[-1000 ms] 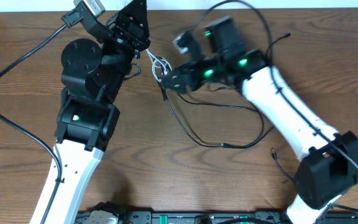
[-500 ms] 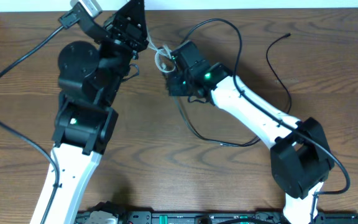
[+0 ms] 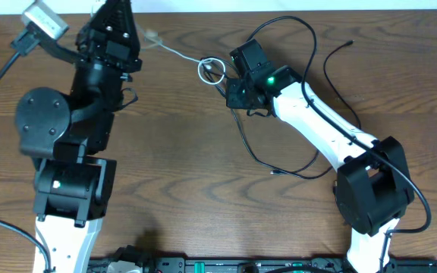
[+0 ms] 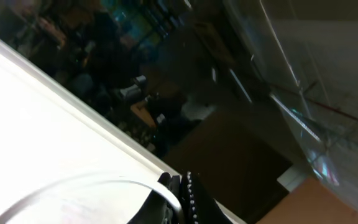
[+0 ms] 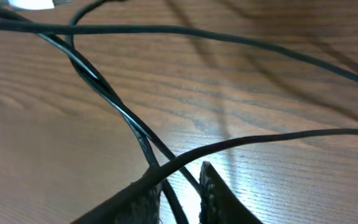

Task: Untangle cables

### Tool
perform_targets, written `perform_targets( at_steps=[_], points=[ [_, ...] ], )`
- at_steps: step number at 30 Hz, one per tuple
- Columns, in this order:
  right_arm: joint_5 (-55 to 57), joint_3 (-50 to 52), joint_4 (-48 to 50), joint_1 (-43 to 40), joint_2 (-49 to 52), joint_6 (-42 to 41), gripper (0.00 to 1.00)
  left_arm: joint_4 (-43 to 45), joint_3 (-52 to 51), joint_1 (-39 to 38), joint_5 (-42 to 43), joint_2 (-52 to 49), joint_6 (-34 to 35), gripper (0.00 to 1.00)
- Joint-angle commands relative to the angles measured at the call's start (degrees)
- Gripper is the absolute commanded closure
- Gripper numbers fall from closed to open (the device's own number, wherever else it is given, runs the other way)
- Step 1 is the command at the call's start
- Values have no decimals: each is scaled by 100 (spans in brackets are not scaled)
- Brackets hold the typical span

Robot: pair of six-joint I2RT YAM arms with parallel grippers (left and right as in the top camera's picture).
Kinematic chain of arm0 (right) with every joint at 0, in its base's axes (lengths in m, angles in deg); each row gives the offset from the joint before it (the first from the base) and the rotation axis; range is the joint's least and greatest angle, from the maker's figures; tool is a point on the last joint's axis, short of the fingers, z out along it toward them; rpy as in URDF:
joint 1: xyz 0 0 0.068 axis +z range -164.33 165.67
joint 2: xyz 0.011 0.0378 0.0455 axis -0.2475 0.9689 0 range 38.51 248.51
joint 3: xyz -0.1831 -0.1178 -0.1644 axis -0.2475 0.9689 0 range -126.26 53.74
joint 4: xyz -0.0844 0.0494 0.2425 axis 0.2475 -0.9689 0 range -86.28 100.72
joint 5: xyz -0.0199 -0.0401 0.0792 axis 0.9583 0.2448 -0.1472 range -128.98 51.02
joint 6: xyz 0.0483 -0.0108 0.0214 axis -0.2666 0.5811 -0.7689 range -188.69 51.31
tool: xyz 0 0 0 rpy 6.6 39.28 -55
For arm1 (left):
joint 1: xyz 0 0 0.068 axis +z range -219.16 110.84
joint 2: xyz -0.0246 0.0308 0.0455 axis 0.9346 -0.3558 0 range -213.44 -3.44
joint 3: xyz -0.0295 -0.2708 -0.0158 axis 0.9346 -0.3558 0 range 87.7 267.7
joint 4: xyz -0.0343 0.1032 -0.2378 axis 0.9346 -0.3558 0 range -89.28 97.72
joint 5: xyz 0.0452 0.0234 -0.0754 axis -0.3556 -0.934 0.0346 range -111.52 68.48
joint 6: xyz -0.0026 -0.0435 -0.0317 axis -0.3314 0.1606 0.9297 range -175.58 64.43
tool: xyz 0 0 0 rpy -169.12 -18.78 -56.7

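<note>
Table: brown wood-grain top (image 3: pixel 173 167), matte, spread under both arms.
Black cables: thin, round, glossy cords (image 5: pixel 104 87). Two are twisted together, and the rest trail in loose curves across the middle and right of the table.
Right gripper: its jaws (image 5: pixel 179 180) stand narrowly apart with black cords running between the dark fingers. Whether they pinch cannot be told.
White cable: shorter and thin (image 3: pixel 179 50), curled into a small loop just beside the right gripper, then running straight toward the far left.
Left gripper: at the table's far edge (image 4: pixel 178 180), clamped on the white cable.

White cable (image 3: pixel 177 51) left of black cables (image 3: pixel 250 152) — white one held up off table (image 3: pixel 188 197).
</note>
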Motion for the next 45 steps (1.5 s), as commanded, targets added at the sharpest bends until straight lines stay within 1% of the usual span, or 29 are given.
perform_targets(
  at_steps=[1, 5, 6, 7, 8, 9, 11, 14, 17, 21, 23, 27, 29, 32, 38, 45],
  points=[
    [-79, -11, -83, -214, 114, 407, 80, 46, 153, 177, -31, 142, -140, 93],
    [-485, -11, -98, -501, 205, 717, 81, 39, 214, 297, -11, 310, -151, 93],
    [-605, -11, -96, -568, 232, 809, 82, 33, 216, 321, -11, 358, -199, 93],
    [-798, -11, -85, -643, 251, 968, 87, -4, 216, 334, -11, 400, -271, 92],
    [-1043, -11, -72, -721, 262, 1215, 95, -109, 216, 337, -13, 446, -341, 93],
    [-1182, -11, -59, -761, 262, 1379, 99, -221, 216, 337, -13, 466, -398, 93],
    [-1541, -13, -31, -835, 260, 1906, 99, -656, 214, 339, -17, 490, -450, 93],
    [-1858, -13, -50, -850, 260, 2365, 99, -1416, 214, 337, -13, 446, -531, 93],
    [-2085, -13, -181, -874, 205, 2732, 99, -2179, 214, 337, -13, 330, -811, 92],
    [-2085, -13, -428, -1117, 37, 2763, 99, -2719, 214, 337, -37, 219, -1539, 92],
    [-2090, -13, -573, -1327, -24, 2758, 99, -2863, 214, 358, -127, 205, -1722, 93],
    [-2133, -13, -831, -1766, -31, 2752, 99, -3248, 214, 505, -380, 201, -1808, 93],
    [-2146, -13, -929, -2004, -31, 2736, 99, -3519, 214, 601, -380, 179, -1932, 93],
    [-2387, -13, -992, -2264, -31, 2750, 99, -4109, 214, 721, -407, 70, -2157, 92],
    [-2949, -13, -1040, -2411, -31, 3036, 99, -5296, 214, 772, -885, -522, -2275, 93],
    [-2990, -13, -1292, -2409, -31, 3281, 99, -5751, 214, 769, -901, -1521, -2664, 93]
  ],
)
